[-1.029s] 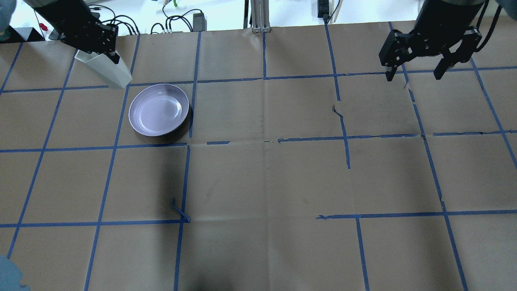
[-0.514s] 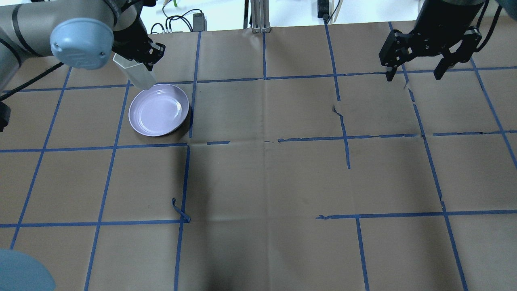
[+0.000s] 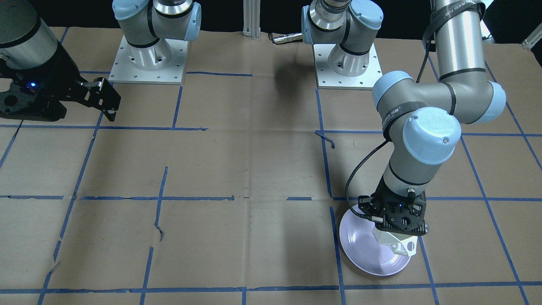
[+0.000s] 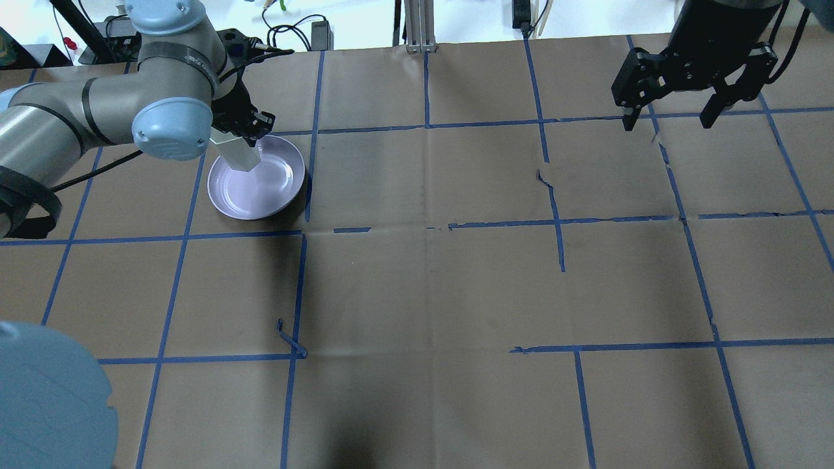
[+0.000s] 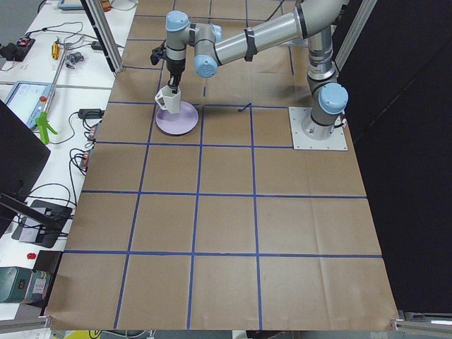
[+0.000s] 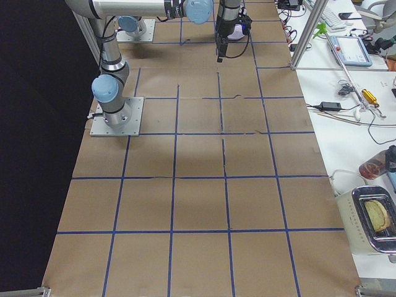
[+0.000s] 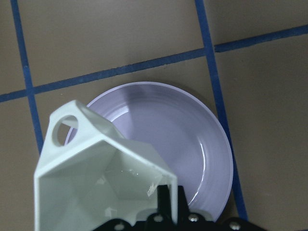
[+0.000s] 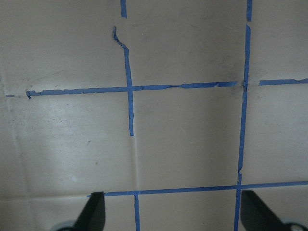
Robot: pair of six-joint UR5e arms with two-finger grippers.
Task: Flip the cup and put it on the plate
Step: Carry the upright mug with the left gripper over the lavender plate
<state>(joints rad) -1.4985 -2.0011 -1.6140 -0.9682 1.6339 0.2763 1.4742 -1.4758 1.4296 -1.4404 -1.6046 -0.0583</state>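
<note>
The white faceted cup (image 4: 238,154) hangs mouth-up from my left gripper (image 4: 245,130), which is shut on its rim. It is over the back left part of the pale lavender plate (image 4: 273,189). In the left wrist view I look down into the cup (image 7: 91,183), its handle (image 7: 61,131) pointing away, one finger (image 7: 167,202) inside the rim, and the plate (image 7: 192,134) below. The front view shows the cup (image 3: 396,245) over the plate (image 3: 360,241). I cannot tell if the cup touches the plate. My right gripper (image 4: 671,120) is open and empty, far to the right.
The table is covered in brown paper with a grid of blue tape (image 4: 427,228). A loose curl of tape (image 4: 290,342) sticks up in front of the plate. Cables and boxes (image 4: 293,32) lie beyond the far edge.
My left arm has carried the cup from the back left of the plate to above it, swinging it from slanted to hanging straight down. The right arm has not moved.
</note>
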